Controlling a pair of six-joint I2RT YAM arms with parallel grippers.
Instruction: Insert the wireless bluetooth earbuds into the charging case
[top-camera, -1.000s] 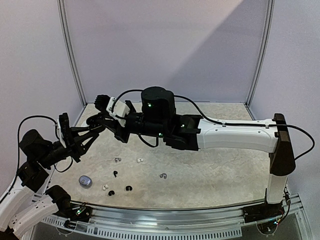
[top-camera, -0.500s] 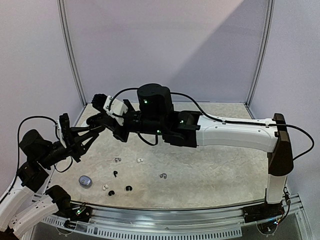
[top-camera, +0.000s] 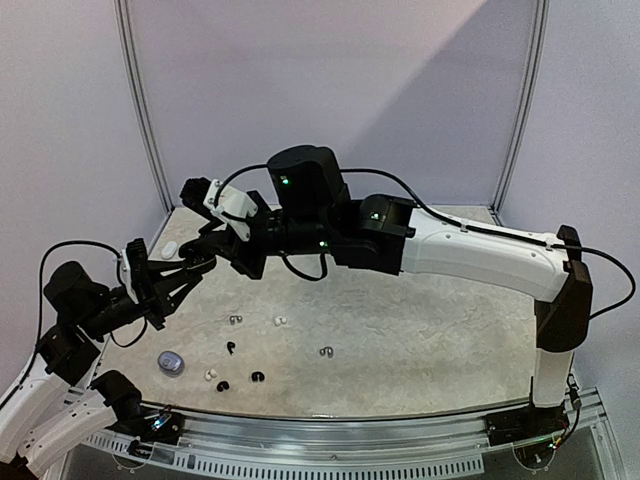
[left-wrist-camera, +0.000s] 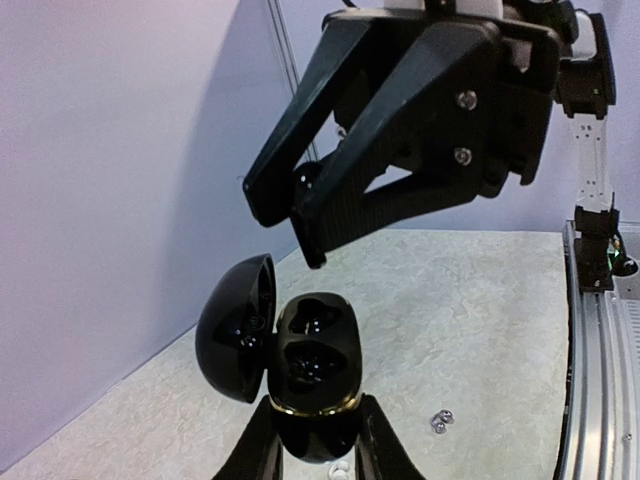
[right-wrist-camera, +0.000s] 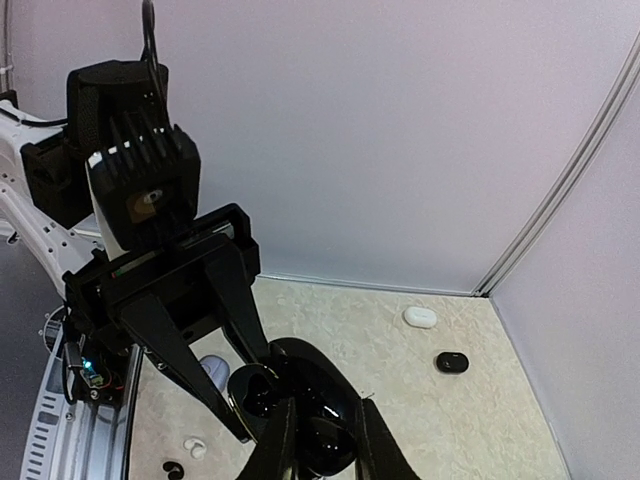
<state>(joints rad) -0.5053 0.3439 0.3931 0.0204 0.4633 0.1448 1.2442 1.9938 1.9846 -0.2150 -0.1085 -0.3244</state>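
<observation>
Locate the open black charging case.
The open black charging case sits low in the left wrist view, held by the left gripper, just below the right gripper.

Seen from the left wrist, right gripper (left-wrist-camera: 283, 228) blocks twelve o'clock above the open case (left-wrist-camera: 315, 355); three o'clock is free.

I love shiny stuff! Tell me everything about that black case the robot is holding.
The black case is glossy, like smooth plastic. Its lid hangs open sideways, showing two dark hollows and a thin gold-looking rim. It is in the air above the table, its lower end pinched in the jaws of the left gripper.
</observation>
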